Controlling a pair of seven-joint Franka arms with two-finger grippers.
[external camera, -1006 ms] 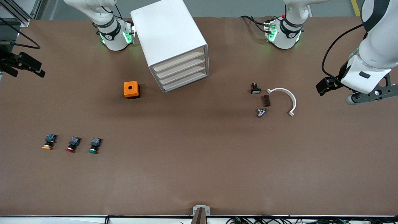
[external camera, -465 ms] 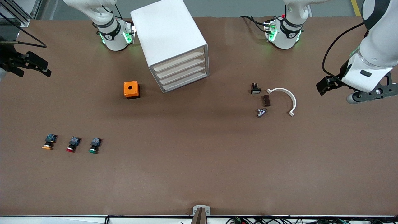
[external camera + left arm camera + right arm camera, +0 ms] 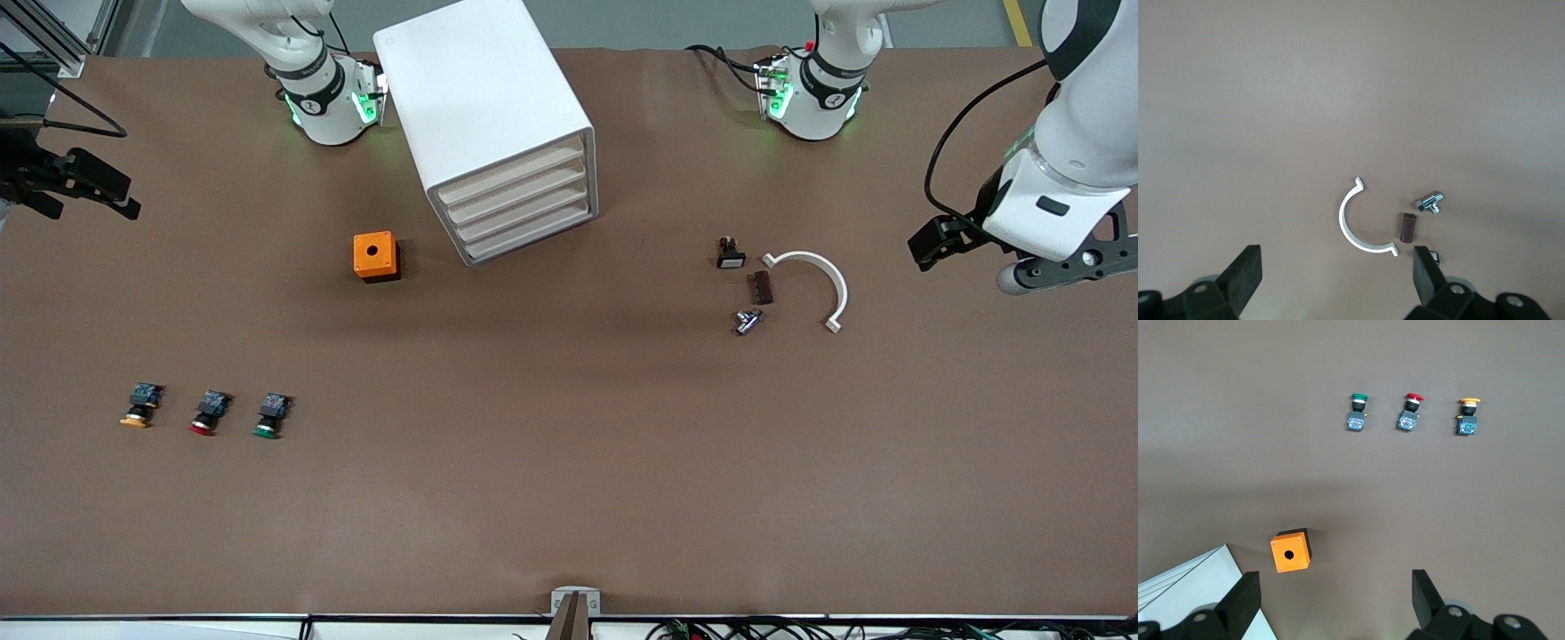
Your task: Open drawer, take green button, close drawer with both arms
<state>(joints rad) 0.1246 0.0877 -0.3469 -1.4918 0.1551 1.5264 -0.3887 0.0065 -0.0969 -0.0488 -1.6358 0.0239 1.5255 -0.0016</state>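
With the drawer (image 3: pixel 532 233) shut, both my pincers hang open and empty: left pincer (image 3: pixel 1335 277) over bench (image 3: pixel 569 462) clutter, right pincer (image 3: pixel 1331 597) overlooking the green button (image 3: pixel 1357 411).

Even, bright overhead light, soft short shadows beside the cabinet (image 3: pixel 492 124) and orange box (image 3: pixel 375 256), faint sheen on the table (image 3: pixel 569 462), wrist views slightly softer

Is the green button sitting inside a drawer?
No, the green button lies out on the brown table beside the red button, and the cabinet has every drawer shut.
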